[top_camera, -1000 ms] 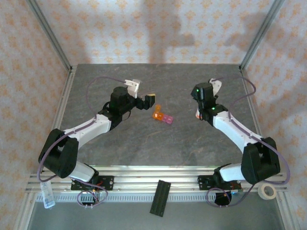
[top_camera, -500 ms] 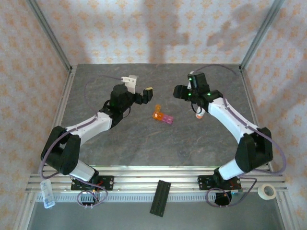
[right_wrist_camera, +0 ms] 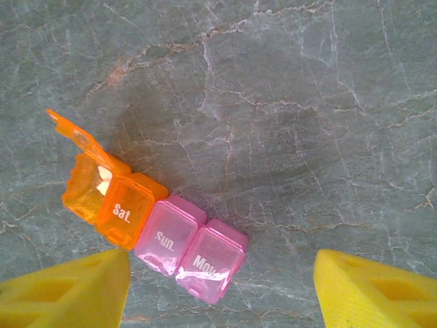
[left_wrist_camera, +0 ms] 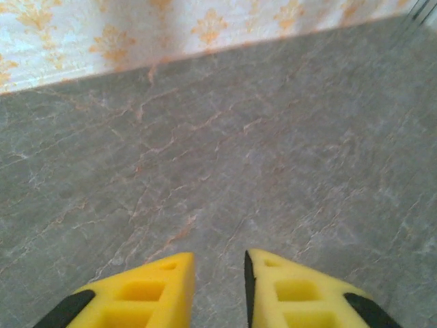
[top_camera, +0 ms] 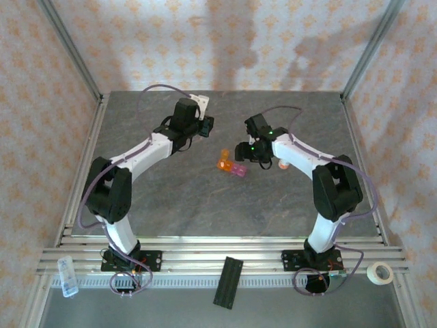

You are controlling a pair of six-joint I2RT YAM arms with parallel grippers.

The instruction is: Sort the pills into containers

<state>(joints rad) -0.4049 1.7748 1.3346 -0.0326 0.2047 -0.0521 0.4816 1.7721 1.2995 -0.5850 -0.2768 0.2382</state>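
While the right claw [top_camera: 243,152] hangs wide open & empty over the containers [right_wrist_camera: 153,219], the strip lies on the tabletop [right_wrist_camera: 307,102] betw. its fingers, long axis diagonal, orange end's lid up. Left claw [left_wrist_camera: 218,256], barely parted & empty, sits farther off.

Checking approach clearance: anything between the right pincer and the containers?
Nothing visible. In the right wrist view the right pincer hangs open over the containers, with only bare table around them. One orange lid is flipped open.
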